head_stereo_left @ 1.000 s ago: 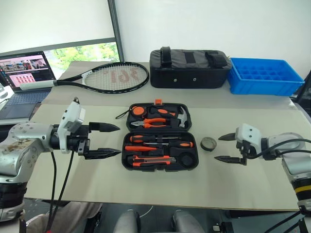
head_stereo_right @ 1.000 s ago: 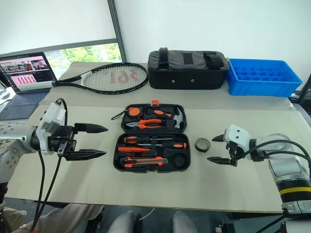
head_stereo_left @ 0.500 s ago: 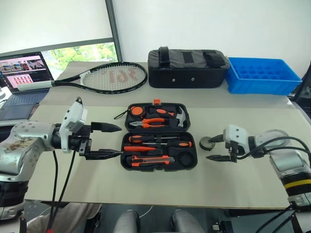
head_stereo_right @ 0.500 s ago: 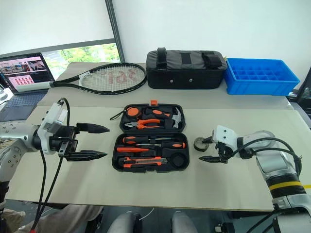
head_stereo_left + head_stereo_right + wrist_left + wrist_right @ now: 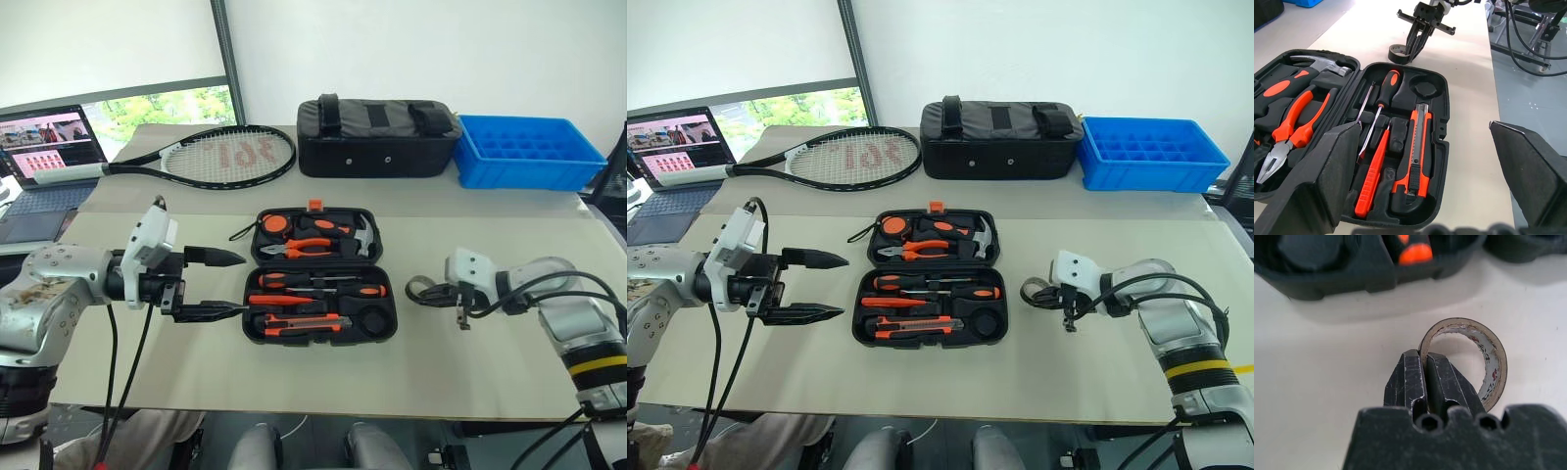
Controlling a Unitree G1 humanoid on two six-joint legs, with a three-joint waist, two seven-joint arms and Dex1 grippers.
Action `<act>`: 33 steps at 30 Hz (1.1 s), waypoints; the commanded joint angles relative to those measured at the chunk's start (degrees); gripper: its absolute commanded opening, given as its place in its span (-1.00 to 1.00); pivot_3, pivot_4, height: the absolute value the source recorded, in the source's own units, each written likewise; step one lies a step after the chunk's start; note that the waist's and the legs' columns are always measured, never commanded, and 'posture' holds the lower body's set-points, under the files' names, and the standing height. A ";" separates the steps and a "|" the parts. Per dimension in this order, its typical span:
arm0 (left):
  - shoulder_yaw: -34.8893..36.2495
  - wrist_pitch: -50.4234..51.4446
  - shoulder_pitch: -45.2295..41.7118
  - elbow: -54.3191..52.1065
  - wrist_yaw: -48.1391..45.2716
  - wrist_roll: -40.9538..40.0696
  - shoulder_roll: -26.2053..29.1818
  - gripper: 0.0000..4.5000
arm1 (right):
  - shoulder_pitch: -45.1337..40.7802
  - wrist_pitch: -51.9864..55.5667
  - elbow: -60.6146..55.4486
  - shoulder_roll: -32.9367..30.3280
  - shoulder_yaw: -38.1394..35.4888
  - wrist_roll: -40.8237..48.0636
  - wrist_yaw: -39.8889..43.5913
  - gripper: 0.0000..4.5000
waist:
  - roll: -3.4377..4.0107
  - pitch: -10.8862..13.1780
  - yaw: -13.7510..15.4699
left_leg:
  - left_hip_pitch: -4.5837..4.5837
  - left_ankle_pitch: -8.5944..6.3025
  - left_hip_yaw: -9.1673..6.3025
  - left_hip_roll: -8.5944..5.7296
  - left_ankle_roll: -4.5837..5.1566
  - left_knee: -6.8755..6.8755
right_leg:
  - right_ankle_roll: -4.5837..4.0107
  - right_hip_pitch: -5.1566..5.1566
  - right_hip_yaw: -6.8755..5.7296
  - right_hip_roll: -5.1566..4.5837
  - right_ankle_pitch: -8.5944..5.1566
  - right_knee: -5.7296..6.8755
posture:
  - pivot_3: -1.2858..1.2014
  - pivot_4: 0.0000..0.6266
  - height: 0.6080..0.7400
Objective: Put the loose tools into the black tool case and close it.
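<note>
Right wrist view reveals right hand (image 5: 1422, 363) pinching the tape roll (image 5: 1484, 357) wall; left hand (image 5: 227, 284) gapes

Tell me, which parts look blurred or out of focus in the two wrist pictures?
Right wrist view: the tape roll and the right hand pinching its wall look sharp; the black tool case behind is soft. Left wrist view: the left hand's near fingers are blurred.

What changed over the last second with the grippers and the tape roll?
The right gripper moved in toward the tape roll beside the black tool case and shut its fingers on the roll's wall; a second ago it stood open, short of the roll. The roll now sits tilted up in the grip. The left gripper stayed open in place, and the case stayed open.
</note>
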 commanded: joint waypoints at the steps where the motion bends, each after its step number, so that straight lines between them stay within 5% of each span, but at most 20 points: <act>1: 0.39 -1.10 0.08 -1.56 -0.34 -0.06 0.72 1.00 | -0.67 5.64 -10.21 -1.82 -2.56 5.20 2.13 -0.99 | 0.00 0.00 0.04 | 0.00 0.00 0.00 0.00 0.00 0.00 | 0.00 0.00 0.00 0.00 0.00 0.00 | 0.03 -0.52 0.51; 7: -0.31 -1.45 -0.16 -1.28 -0.48 0.31 0.58 1.00 | 1.12 16.29 -26.50 -2.55 1.72 9.03 2.58 -0.99 | -0.01 0.01 0.17 | -0.03 0.00 -0.02 0.02 0.00 -0.02 | 0.01 -0.02 -0.03 0.00 -0.01 -0.01 | 0.03 -0.52 0.51; 14: -0.55 -1.79 -0.52 -1.01 -0.46 0.48 0.68 1.00 | 3.18 13.13 -27.01 -1.05 6.72 4.08 -0.48 -0.99 | -0.07 0.03 0.16 | -0.07 0.00 -0.01 0.02 0.00 -0.02 | 0.03 -0.12 -0.02 -0.01 -0.02 -0.01 | 0.03 -0.52 0.51; 15: -0.47 -1.86 -0.42 -0.98 -0.54 0.54 0.79 1.00 | 3.29 13.10 -27.09 -0.89 6.92 4.04 -0.62 -0.73 | -0.07 0.03 0.17 | -0.08 0.00 -0.01 0.02 0.00 -0.01 | 0.02 -0.13 -0.03 -0.01 -0.02 -0.01 | 0.03 -0.52 0.51; 17: -0.42 -1.95 -0.30 -0.94 -0.65 0.65 0.89 1.00 | 3.36 13.57 -27.61 -0.53 7.06 4.34 -0.88 -0.57 | -0.07 0.03 0.19 | -0.12 0.00 -0.01 0.01 0.00 -0.01 | 0.02 -0.18 -0.02 -0.01 -0.02 -0.01 | 0.03 -0.52 0.51; 27: -0.71 -3.58 -1.58 2.67 3.06 3.24 -1.26 1.00 | -1.38 17.55 -24.32 1.40 0.86 9.34 -4.13 0.96 | -0.09 0.04 0.07 | -0.10 0.00 -0.01 0.05 0.00 -0.01 | 0.02 -0.18 -0.04 0.01 -0.02 0.01 | 0.03 -0.52 0.51; 33: -2.11 -5.95 -4.46 13.46 11.24 8.64 -8.26 1.00 | -10.22 23.10 -6.01 9.20 -5.35 11.08 -14.38 0.98 | -0.14 0.03 0.12 | 0.00 0.00 0.00 0.04 0.00 0.02 | -0.24 -0.08 -0.04 0.02 0.13 0.03 | 0.03 -0.52 0.51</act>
